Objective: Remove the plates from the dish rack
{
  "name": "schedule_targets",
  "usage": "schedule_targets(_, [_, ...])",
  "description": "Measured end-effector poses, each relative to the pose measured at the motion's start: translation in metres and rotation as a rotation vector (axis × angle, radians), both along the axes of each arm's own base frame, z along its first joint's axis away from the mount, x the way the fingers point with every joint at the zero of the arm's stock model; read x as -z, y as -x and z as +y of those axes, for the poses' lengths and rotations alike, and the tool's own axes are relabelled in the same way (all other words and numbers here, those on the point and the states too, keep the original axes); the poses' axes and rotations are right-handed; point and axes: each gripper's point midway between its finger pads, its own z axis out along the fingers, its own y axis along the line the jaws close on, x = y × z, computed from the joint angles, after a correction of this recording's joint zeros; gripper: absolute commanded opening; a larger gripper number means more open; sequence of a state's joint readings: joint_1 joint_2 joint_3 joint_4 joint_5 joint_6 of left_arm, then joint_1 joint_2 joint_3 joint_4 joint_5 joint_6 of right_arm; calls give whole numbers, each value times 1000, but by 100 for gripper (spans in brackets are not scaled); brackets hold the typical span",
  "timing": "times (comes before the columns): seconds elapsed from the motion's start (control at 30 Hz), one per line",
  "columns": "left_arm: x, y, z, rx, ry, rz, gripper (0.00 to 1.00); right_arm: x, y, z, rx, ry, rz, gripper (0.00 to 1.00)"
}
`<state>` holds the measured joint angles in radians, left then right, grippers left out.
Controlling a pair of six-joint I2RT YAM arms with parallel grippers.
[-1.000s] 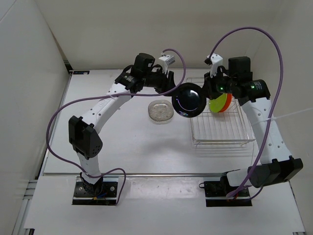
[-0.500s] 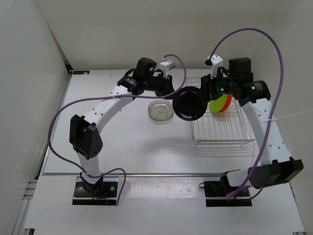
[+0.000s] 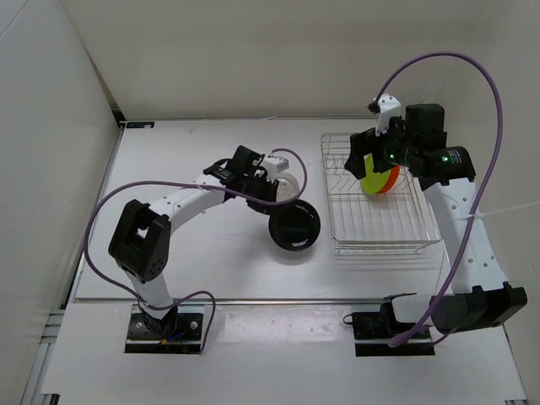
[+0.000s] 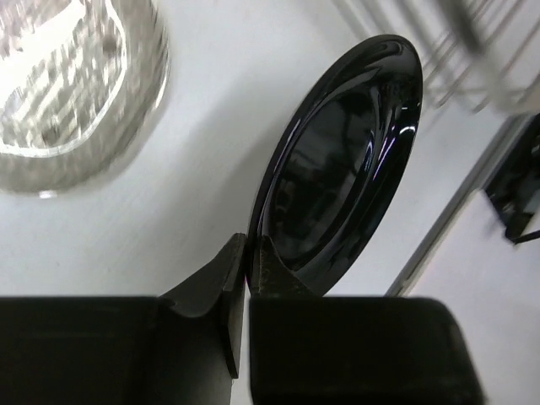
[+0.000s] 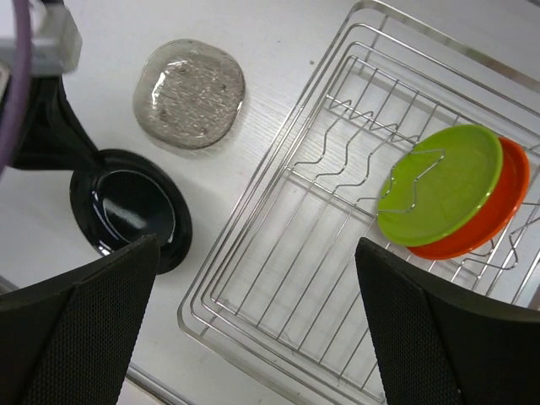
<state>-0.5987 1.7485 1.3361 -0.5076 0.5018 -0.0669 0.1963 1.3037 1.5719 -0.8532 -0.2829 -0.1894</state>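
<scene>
I'm clamping the left hand (image 4: 246, 278) on the rim of the black plate (image 4: 337, 169), tilted beside the clear plate (image 5: 190, 93); the right hand (image 5: 256, 245) is hovering, fingers apart, over the dish rack (image 3: 375, 221).

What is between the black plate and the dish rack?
Just bare white table separates the black plate from the dish rack, clearest in the top view.

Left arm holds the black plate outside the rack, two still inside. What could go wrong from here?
1. The left tool pinches the black plate only at its rim; it may slip or clatter on release.
2. The clear plate lies close by; the set-down could bump it.
3. The lime green plate and orange plate lean together in the dish rack; the open right tool may catch both.
</scene>
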Motion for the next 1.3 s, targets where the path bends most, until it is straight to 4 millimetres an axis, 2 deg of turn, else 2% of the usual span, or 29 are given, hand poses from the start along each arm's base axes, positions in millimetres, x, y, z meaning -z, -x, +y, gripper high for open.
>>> schedule_targets(0.13, [34, 16, 16, 10, -67, 46, 11, -7, 1, -5, 18, 5, -30, 100])
schedule_targets(0.27, [50, 25, 24, 15, -95, 68, 11, -10, 5, -6, 19, 4, -46, 100])
schedule_targets(0.43, [54, 20, 24, 10, -94, 61, 11, -12, 7, -7, 21, 3, -55, 100])
schedule_targets(0.6, [76, 11, 25, 2, -125, 97, 11, -12, 12, -8, 21, 3, -59, 100])
schedule_targets(0.7, [82, 7, 25, -2, -124, 121, 11, -14, 15, -8, 20, 1, -66, 100])
schedule_targets(0.93, [87, 0, 30, -19, -144, 111, 37, -16, 19, -8, 18, -3, -77, 100])
schedule_targets(1.03, [89, -4, 34, -35, -165, 97, 44, -16, 19, -8, 18, -3, -76, 100])
schedule_targets(1.13, [89, -5, 36, -43, -173, 93, 46, -15, 19, -8, 18, -2, -73, 100])
schedule_targets(1.3, [88, -6, 37, -45, -174, 84, 60, -11, 19, -10, 25, 4, -66, 100])
